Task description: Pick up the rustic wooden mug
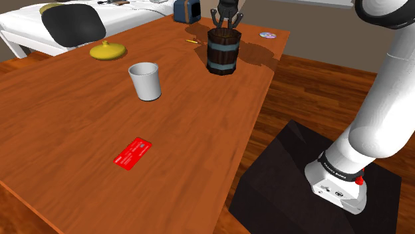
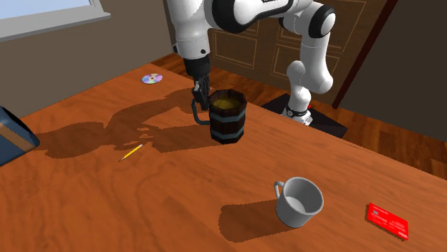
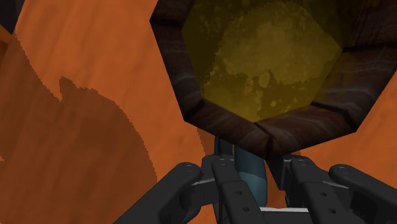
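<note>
A dark brown wooden mug (image 1: 223,52) with two blue-grey bands is seen standing upright at the far side of the orange-brown wooden bench (image 1: 73,126), beyond a plain white cup (image 1: 145,81). Its inside is yellow. Its handle (image 3: 249,167) is set between the black jaws. Whether it is pinched cannot be told.
</note>
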Robot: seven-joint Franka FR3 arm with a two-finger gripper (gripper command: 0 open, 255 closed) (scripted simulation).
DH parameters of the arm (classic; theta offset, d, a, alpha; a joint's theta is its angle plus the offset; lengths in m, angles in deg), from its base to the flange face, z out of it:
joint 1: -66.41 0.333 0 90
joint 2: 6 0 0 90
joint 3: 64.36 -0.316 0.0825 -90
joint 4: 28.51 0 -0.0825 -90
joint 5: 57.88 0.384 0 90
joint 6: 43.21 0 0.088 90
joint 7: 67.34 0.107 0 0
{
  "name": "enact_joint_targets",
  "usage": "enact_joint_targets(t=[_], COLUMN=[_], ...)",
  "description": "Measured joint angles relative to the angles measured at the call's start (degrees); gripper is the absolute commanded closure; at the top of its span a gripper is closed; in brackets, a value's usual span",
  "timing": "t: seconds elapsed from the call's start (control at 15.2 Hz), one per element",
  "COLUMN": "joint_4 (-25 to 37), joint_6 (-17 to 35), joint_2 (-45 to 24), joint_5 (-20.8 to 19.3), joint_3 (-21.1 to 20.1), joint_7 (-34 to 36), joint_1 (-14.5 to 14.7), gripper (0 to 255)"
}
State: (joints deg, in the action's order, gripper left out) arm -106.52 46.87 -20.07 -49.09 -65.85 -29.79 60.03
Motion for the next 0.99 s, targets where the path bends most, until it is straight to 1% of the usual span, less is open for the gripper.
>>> enact_joint_targets(t=[0.2, 0.4, 0.99], joint_4=[1.77, 5.30, 19.32], joint_6=[-1.59, -4.23, -13.66], joint_2=[-0.36, -1.22, -5.73], joint_5=[-0.01, -0.02, 0.05], joint_3=[0.00, -0.03, -0.12], joint_7=[0.19, 0.62, 1.96], joint_1=[-0.03, -0.04, -0.22], gripper=[255, 255, 255])
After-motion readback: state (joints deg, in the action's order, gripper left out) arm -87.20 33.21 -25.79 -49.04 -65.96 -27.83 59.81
